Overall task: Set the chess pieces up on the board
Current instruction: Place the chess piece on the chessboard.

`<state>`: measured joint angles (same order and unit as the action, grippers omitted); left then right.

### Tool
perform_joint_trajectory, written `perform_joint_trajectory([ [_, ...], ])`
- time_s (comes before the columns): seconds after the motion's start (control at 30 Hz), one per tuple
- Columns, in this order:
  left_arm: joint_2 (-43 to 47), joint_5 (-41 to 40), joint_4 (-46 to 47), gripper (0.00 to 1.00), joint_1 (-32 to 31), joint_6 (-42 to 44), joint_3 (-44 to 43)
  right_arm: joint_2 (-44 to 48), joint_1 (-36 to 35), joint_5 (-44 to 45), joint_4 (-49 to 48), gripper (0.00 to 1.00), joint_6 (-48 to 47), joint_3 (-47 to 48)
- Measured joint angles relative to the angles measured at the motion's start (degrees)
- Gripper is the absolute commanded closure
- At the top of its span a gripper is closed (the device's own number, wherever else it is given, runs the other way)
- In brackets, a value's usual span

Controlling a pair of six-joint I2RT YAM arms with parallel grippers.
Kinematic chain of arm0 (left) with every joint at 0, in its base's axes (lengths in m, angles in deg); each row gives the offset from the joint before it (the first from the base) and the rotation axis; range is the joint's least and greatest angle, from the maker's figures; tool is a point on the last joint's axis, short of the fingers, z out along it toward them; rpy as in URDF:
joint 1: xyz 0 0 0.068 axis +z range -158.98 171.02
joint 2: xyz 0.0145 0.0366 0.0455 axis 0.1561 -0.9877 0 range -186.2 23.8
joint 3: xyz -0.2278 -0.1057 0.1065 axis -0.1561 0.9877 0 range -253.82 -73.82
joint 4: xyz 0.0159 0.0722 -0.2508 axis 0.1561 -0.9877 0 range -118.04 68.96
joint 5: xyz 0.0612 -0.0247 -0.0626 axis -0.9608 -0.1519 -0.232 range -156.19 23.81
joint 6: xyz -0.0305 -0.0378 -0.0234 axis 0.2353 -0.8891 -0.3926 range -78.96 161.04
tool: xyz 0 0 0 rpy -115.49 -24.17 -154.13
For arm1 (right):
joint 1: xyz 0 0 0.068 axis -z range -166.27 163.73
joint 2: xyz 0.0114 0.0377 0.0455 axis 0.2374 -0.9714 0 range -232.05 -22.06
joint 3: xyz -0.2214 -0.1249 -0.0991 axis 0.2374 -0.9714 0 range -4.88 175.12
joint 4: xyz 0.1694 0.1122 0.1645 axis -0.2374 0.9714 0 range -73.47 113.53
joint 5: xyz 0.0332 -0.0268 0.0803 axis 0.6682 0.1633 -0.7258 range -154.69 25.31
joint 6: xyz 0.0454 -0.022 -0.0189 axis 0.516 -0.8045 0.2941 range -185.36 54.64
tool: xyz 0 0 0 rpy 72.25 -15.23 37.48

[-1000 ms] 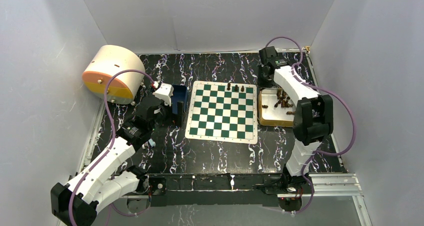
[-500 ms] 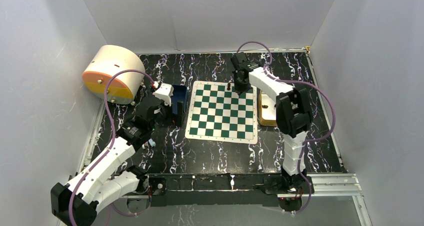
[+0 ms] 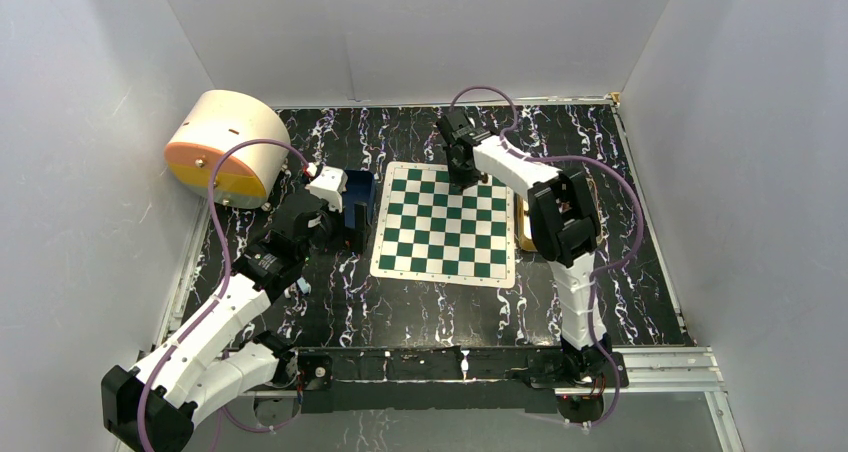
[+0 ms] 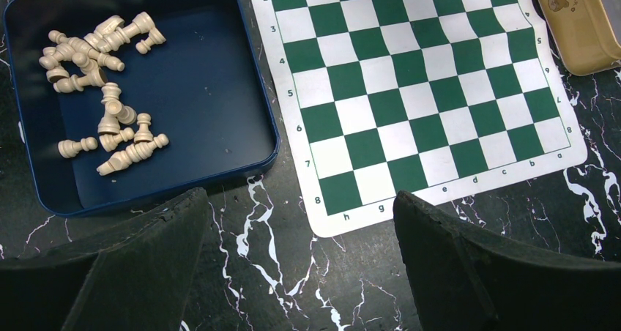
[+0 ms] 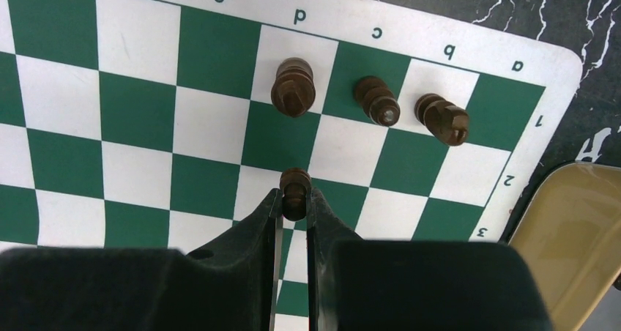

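Your right gripper point(image 5: 294, 196) clenches a dark piece point(image 5: 295, 180); lower it upright on the board point(image 5: 212, 53) toward eleven o'clock; left gripper point(image 4: 296, 221) released

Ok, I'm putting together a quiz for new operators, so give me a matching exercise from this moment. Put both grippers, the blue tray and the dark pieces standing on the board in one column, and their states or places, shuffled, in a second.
Column one:
1. left gripper
2. right gripper
3. blue tray
4. three standing dark pieces

Column two:
A. on the board, edge row, squares b, c and d
B. shut on a dark piece
C. open, nothing between its fingers
D. holds the pale pieces

Pairs: 1-C, 2-B, 3-D, 4-A
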<state>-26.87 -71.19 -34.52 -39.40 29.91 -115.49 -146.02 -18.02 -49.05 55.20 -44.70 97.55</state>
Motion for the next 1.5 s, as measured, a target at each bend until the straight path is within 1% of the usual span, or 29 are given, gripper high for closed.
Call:
perform_joint_trajectory([
  [0.23, 0.0, 0.0, 0.02, 0.06, 0.0, 0.0, 0.0, -2.86, -0.15, 0.76, 0.24, 0.77, 0.15, 3.17],
  [0.6, 0.0, 0.0, 0.0, 0.06, 0.0, 0.0, 0.0, -4.02, -0.15, 0.79, 0.39, 0.77, 0.15, 4.17],
  [0.87, 0.0, 0.0, 0.0, 0.06, 0.0, 0.0, 0.0, -5.2, -0.15, 0.74, 0.5, 0.76, 0.15, 6.64],
  [1.5, 0.0, -0.02, 0.02, 0.06, 0.0, 0.0, 0.0, -6.71, -0.15, 0.61, 1.53, 0.72, 0.22, 6.93],
])
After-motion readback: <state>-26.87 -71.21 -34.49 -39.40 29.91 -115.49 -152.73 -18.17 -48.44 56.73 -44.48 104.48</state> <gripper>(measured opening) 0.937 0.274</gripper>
